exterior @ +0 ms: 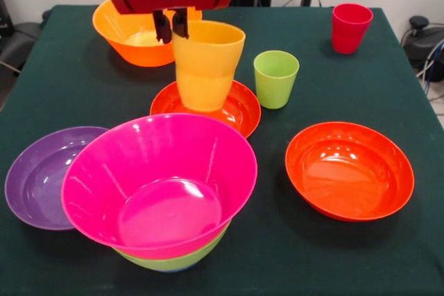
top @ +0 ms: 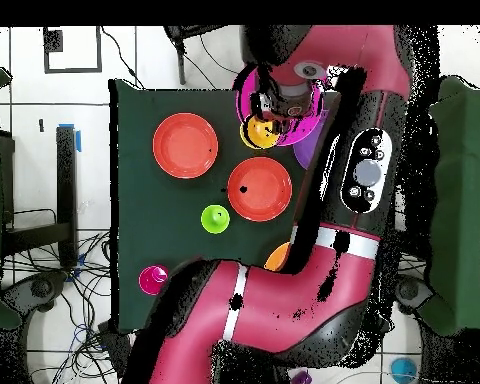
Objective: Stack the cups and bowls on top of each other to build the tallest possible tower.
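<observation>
My gripper (exterior: 171, 35) is shut on the left rim of the yellow-orange cup (exterior: 207, 67). The cup hangs slightly tilted over the edge of the magenta bowl; I cannot tell whether its base touches. In the overhead view the cup (top: 258, 132) lies between a shallow red-orange bowl (top: 260, 190) and the magenta bowl (top: 252, 88), under the gripper (top: 274, 108). The magenta bowl (exterior: 159, 181) sits nested in the lime-green bowl (exterior: 173, 261) at the front. The lime green cup (exterior: 275, 77) and the red cup (exterior: 350, 27) stand upright and apart.
A second red-orange bowl (exterior: 349, 170) sits at the front right. The purple bowl (exterior: 38, 175) touches the magenta one's left side. The deep orange bowl (exterior: 132, 36) is at the back left, behind the gripper. The table edge (exterior: 416, 60) runs close to the red cup.
</observation>
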